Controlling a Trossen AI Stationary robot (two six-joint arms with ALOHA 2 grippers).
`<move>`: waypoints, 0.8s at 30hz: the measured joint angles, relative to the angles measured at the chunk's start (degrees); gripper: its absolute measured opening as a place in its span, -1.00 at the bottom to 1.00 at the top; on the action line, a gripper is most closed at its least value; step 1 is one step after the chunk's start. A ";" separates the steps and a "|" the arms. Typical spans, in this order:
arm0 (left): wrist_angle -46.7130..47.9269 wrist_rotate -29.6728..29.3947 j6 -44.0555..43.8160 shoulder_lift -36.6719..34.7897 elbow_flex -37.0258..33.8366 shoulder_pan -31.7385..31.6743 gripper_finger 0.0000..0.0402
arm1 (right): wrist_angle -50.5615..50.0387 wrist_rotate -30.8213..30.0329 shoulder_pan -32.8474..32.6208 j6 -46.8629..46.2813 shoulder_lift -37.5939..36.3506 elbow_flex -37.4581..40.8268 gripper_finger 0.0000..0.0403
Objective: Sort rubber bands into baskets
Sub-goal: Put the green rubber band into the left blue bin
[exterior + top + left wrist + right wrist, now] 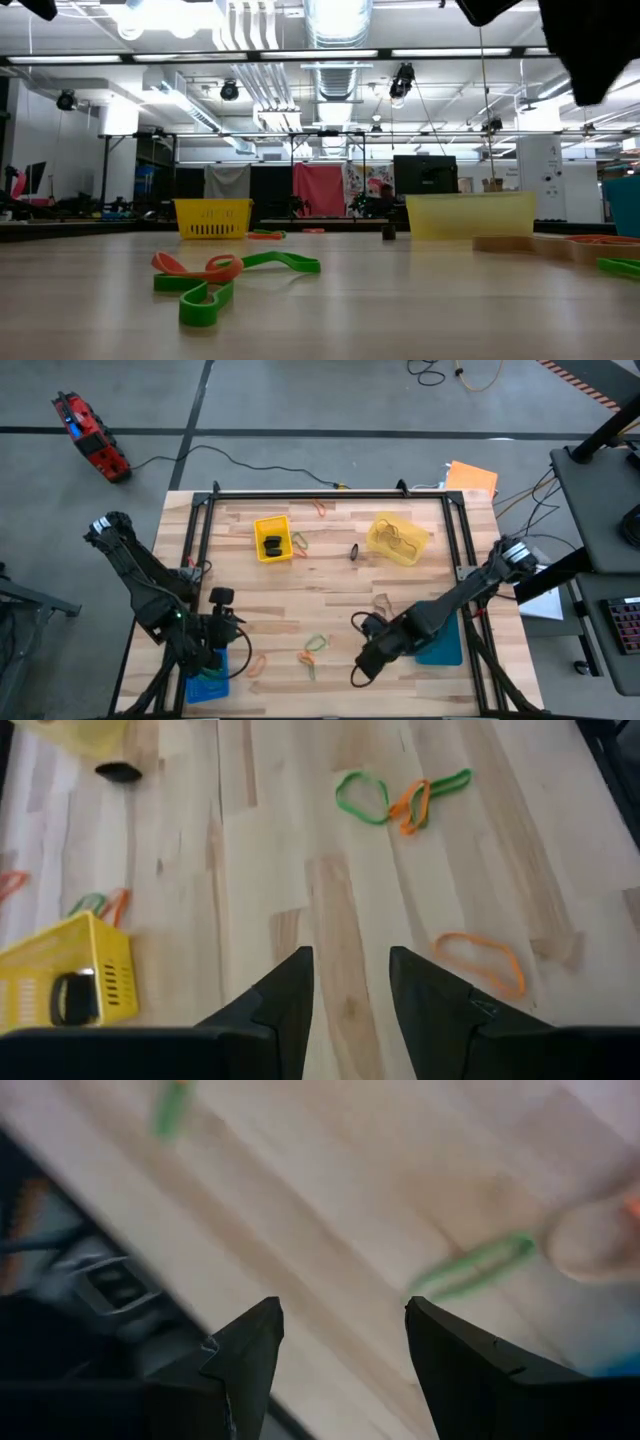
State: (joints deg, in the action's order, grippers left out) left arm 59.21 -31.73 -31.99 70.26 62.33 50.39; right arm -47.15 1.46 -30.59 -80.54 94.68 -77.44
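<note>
My left gripper [236, 634] hangs open above the wood at the near left, beside the bright blue basket [207, 686]; nothing is between its fingers [290, 995]. My right gripper [360, 670] is open over the near middle, left of the teal basket [440, 648], and holds nothing. Green and orange rubber bands [312, 650] lie flat between the two grippers, with an orange band [257, 663] nearer the left one. The yellow basket [272, 537] holds a black band [70, 998]. The pale yellow basket [397, 538] stands at the far right.
Loose bands lie flat on the wood: a black one [354, 551], an orange one [320, 507] at the far rail, a tan one [383, 603]. A dark metal frame [330, 494] borders the table. An orange sheet [472, 477] lies beyond the far right corner.
</note>
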 joint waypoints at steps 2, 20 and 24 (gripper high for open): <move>0.00 -0.33 1.62 0.00 -0.02 0.00 -0.41 | -7.12 0.05 -0.51 -2.36 3.38 -4.25 0.02; 1.91 -0.74 4.10 0.00 -0.22 0.04 -0.41 | -21.36 2.90 -2.54 -2.44 21.76 -20.90 0.02; 1.91 -0.76 5.63 0.00 -0.22 0.04 -0.41 | -21.41 3.56 -2.54 -2.67 21.83 -18.68 0.02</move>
State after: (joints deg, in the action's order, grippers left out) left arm 61.12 -32.49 -26.36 70.26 62.11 50.43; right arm -68.57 5.02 -33.12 -83.20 116.50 -96.12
